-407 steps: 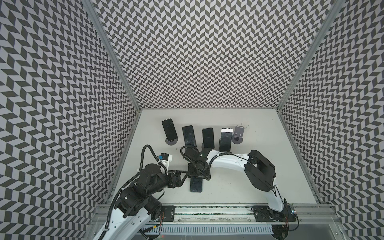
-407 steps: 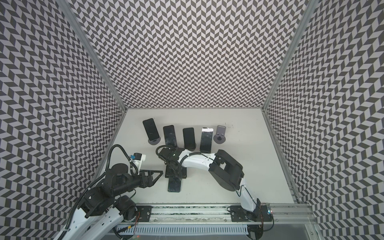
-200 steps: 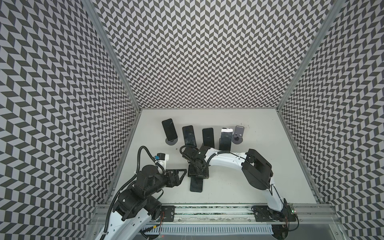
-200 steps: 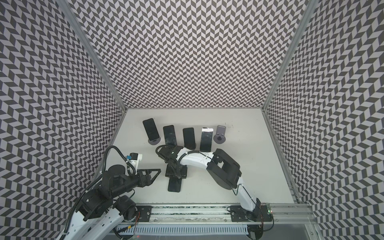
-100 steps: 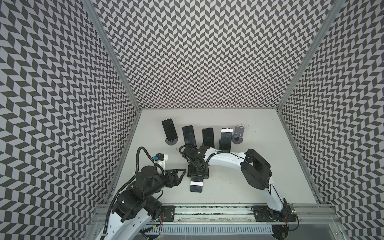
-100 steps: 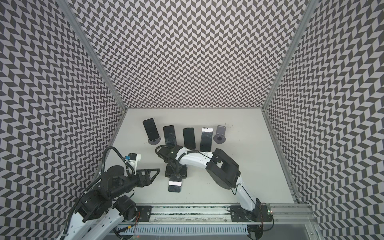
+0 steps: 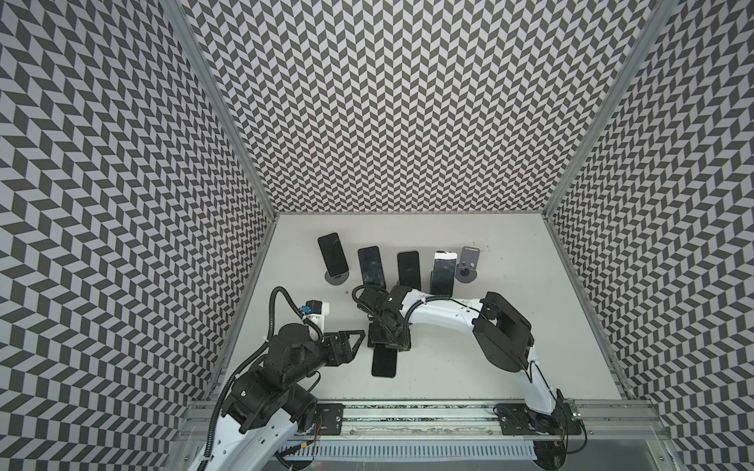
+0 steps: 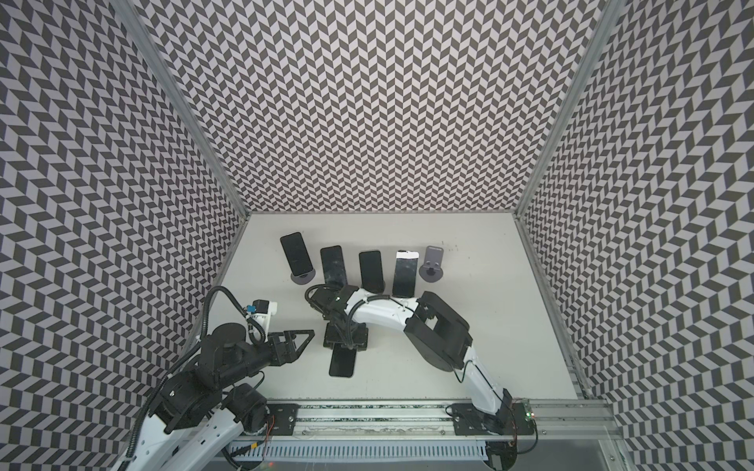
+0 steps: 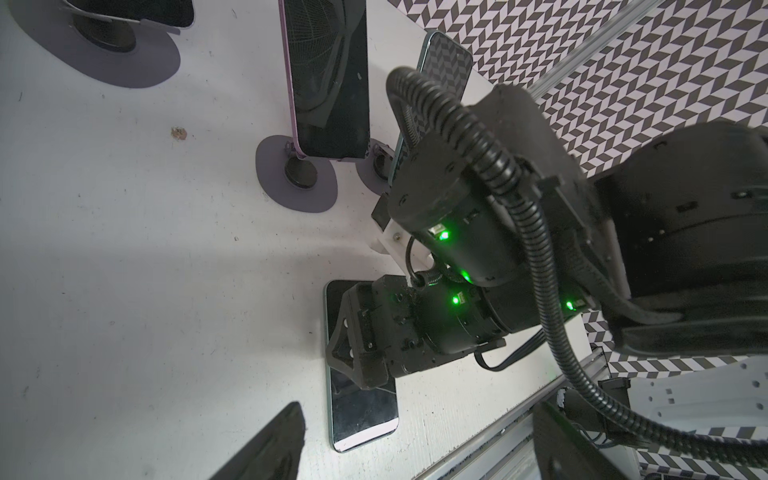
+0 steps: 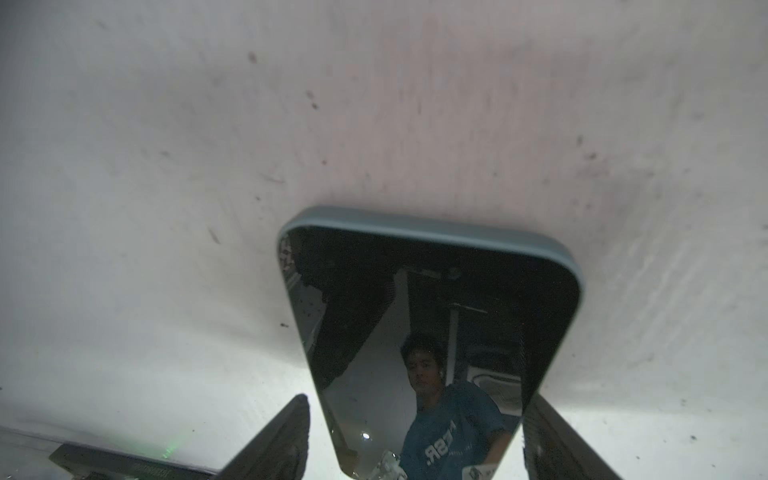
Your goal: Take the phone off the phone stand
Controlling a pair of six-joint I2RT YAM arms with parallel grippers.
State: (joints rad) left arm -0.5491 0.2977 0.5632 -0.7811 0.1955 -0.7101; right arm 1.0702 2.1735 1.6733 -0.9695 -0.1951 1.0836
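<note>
Fingers of the black left gripper (image 7: 354, 340) stand spread, empty, above the white tabletop (image 7: 469, 367); right of them the black, blue-rimmed phone (image 7: 384, 364) lies flat on it, with the black right gripper (image 7: 384, 346) straddling its far end, jaws parted, not pinching

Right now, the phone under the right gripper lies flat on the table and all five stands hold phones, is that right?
Not quite: four stands hold phones; the end stand is empty, as both top views show. The phone under the right gripper does lie flat on the table.
</note>
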